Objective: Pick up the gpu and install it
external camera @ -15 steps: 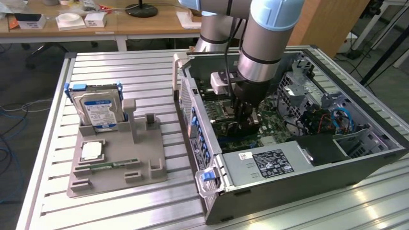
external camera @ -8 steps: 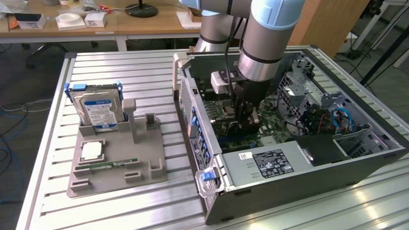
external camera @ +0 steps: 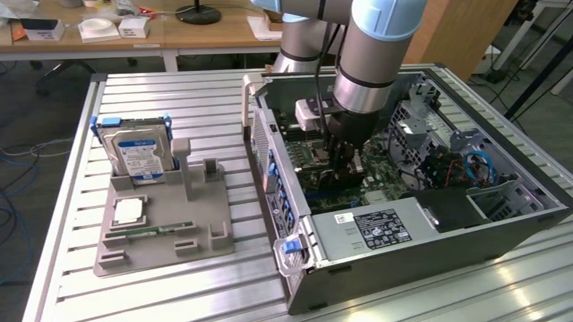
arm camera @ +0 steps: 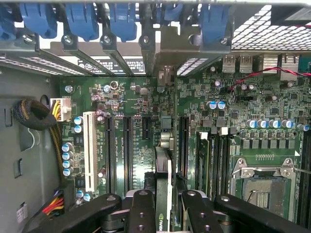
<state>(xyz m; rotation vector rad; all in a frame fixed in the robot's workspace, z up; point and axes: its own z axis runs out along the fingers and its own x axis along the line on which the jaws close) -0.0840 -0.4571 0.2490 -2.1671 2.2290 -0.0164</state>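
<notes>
My gripper [external camera: 345, 164] reaches down into the open computer case [external camera: 268, 154], over the green motherboard [external camera: 313, 171]. In the wrist view its two black fingers [arm camera: 141, 208] are shut on the gpu [arm camera: 163, 170], a thin dark card seen edge-on. The card stands upright over the motherboard [arm camera: 131, 97], in line with the long black slots [arm camera: 127, 145]. Its metal bracket end [arm camera: 149, 53] points toward the rear slot openings under the blue clips [arm camera: 121, 19]. Whether its edge sits in a slot I cannot tell.
On the exterior view's left, a grey holder [external camera: 211, 251] carries a silver hard drive with blue rails [external camera: 134, 151], a small square chip [external camera: 130, 211] and a narrow green memory stick [external camera: 147, 231]. The power supply [external camera: 394, 231] and drive cage [external camera: 501, 201] crowd the case. Cable bundles [arm camera: 36, 116] lie beside the board.
</notes>
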